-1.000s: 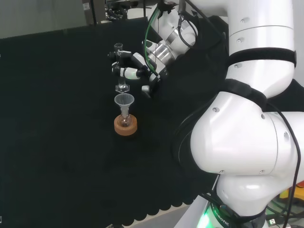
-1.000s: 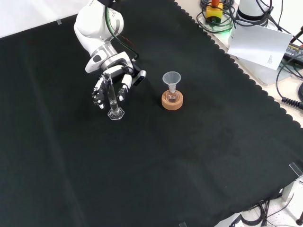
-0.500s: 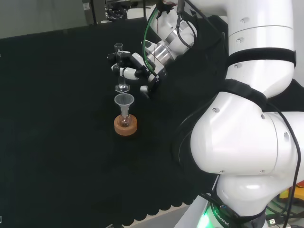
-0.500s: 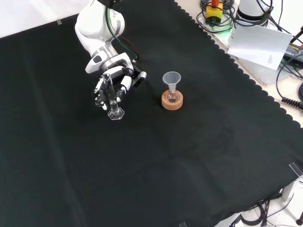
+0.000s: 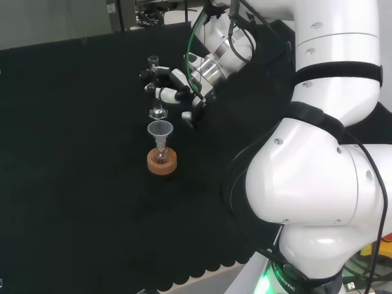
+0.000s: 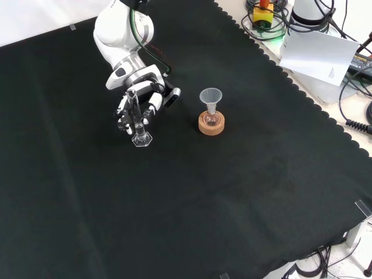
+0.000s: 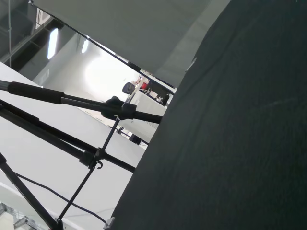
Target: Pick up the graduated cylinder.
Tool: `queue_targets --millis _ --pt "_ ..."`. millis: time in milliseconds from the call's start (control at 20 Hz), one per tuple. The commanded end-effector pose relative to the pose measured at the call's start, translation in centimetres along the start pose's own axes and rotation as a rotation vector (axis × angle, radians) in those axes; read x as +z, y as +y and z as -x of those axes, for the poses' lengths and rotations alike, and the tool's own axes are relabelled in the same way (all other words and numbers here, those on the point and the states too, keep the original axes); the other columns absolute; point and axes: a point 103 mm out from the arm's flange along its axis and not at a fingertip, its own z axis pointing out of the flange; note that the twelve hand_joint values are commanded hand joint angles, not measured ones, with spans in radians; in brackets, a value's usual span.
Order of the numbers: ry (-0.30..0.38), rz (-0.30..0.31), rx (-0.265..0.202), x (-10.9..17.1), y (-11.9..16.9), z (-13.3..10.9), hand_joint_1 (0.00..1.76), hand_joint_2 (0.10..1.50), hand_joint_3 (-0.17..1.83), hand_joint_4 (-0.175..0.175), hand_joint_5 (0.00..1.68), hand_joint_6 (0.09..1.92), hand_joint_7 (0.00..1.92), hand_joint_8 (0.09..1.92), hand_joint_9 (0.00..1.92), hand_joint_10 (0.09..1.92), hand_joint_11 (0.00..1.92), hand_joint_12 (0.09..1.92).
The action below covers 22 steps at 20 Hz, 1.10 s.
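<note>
Fingers of the hand (image 6: 135, 107) curl round the upright cylinder (image 6: 138, 123), whose base sits at the cloth (image 6: 232, 192), left of the funnel (image 6: 210, 97) in front view.

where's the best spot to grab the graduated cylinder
Grip the graduated cylinder on its narrow tube, above the hexagonal foot, coming side-on from the hand side as the fingers now curl. It stands upright and slim; the funnel stands apart.
</note>
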Motion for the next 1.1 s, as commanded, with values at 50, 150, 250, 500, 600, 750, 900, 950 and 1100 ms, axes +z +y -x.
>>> queue_targets --millis 50,150,250,500,600,750,900,950,1100 --pt "0.015 0.013 -0.002 -0.3 -0.4 0.1 1.04 1.19 -0.17 -0.024 0.61 0.62 0.54 0.6 0.88 0.36 0.76 1.06" --pt "0.018 0.017 -0.002 -0.4 -0.4 0.1 1.04 1.18 -0.17 -0.024 0.6 0.62 0.53 0.6 0.88 0.36 0.75 1.06" --pt "0.018 0.021 -0.004 -0.5 -0.4 0.0 1.04 1.18 -0.17 -0.023 0.6 0.62 0.53 0.6 0.88 0.36 0.75 1.07" --pt "-0.016 0.036 0.002 -0.7 -0.3 -0.3 1.09 1.23 -0.17 -0.003 0.71 0.65 0.64 0.63 0.95 0.37 0.84 1.04" --pt "-0.059 0.037 0.014 -0.8 -0.3 -0.5 1.12 1.24 -0.13 -0.029 0.81 0.84 0.78 0.64 1.04 0.36 0.98 0.96" --pt "-0.128 0.024 0.029 -1.2 -0.3 -0.7 1.12 1.19 -0.03 -0.126 0.87 1.12 0.94 0.61 1.14 0.33 1.1 0.87" --pt "-0.169 0.001 0.031 -1.6 -0.4 -1.0 1.14 1.16 -0.03 -0.169 0.93 1.09 1.05 0.52 1.23 0.24 1.15 0.81" --pt "-0.186 -0.007 0.029 -1.8 -0.4 -1.1 1.15 1.16 -0.03 -0.173 0.94 1.08 1.07 0.5 1.25 0.23 1.16 0.8" --pt "-0.217 -0.025 0.021 -2.8 -0.6 -1.7 1.15 1.16 -0.04 -0.175 0.96 1.06 1.11 0.47 1.28 0.2 1.18 0.78"
